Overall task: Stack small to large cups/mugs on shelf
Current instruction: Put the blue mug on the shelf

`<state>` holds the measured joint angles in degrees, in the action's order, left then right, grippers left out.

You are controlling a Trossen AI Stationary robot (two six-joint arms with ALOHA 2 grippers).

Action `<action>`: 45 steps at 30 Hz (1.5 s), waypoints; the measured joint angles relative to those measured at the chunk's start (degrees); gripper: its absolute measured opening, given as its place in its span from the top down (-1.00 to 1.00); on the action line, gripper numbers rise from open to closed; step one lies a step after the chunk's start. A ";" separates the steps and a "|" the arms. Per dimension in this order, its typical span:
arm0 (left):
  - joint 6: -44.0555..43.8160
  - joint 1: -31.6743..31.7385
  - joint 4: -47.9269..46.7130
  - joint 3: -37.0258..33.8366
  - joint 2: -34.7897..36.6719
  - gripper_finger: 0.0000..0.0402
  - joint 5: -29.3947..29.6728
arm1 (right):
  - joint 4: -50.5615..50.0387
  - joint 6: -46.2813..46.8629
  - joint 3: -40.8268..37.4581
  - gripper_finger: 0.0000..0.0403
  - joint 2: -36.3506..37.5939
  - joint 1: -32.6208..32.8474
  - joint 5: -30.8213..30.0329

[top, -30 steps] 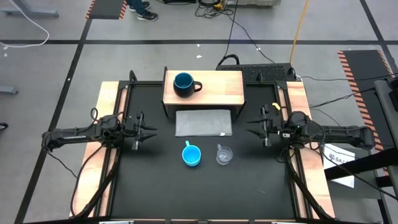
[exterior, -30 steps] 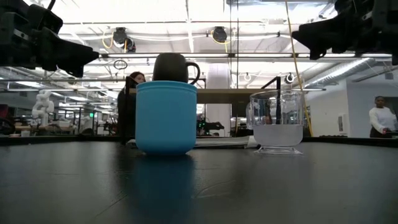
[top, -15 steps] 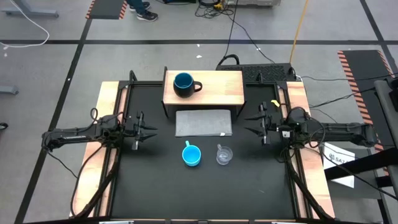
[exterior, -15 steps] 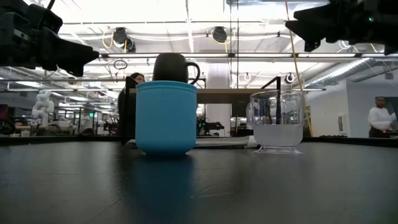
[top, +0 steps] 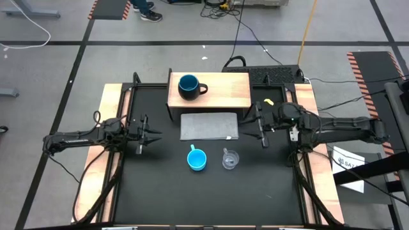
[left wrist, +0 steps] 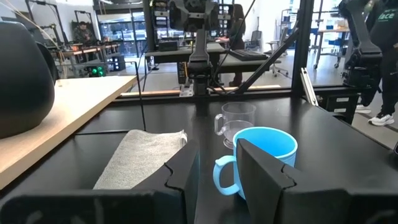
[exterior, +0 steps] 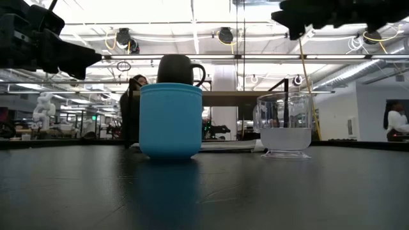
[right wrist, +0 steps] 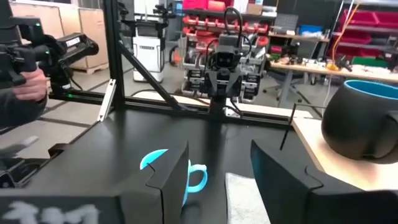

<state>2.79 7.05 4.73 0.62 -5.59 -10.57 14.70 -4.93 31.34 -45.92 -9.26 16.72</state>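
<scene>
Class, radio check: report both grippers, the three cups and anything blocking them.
Right gripper open, empty, beside the shelf. Left gripper open, waiting. Navy mug on shelf; blue mug and clear cup on table. Nothing blocking.

Robotics lab — red parts bins, workbenches, ceiling strip lights.

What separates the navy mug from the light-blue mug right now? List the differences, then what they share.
Place: the navy mug stands on the shelf; the light-blue mug stands on the black table, in front of the grey mat.
Size: the navy mug looks larger and rounder; the light-blue mug is smaller and straighter.
Colour: the navy mug is dark outside, blue inside; the light-blue mug is blue throughout.
Shared: both upright, handled, unheld.
</scene>
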 joint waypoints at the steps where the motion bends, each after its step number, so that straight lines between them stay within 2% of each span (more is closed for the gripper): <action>1: 0.15 0.00 -0.19 0.00 -0.01 0.46 0.00 | -0.02 0.20 0.83 0.13 -1.02 0.00 -0.01; 13: 1.46 0.00 -0.67 0.00 0.00 0.46 0.02 | 0.50 1.38 3.23 -0.19 -4.55 0.00 -0.75; 23: 1.39 0.00 -0.70 0.00 -0.01 0.46 0.02 | -1.86 3.37 5.52 -0.21 -9.80 0.24 -1.59; 36: 1.44 0.00 -0.67 0.00 -0.01 0.46 0.07 | -14.05 -1.28 23.17 -0.19 -24.50 7.11 -1.70; 45: 1.86 -0.01 -1.25 0.00 0.00 0.46 0.04 | -23.35 -2.87 32.74 -0.19 -33.51 8.41 -1.87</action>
<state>4.65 7.04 3.48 0.62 -5.60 -10.52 -8.65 -7.80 64.08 -79.43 -0.84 14.85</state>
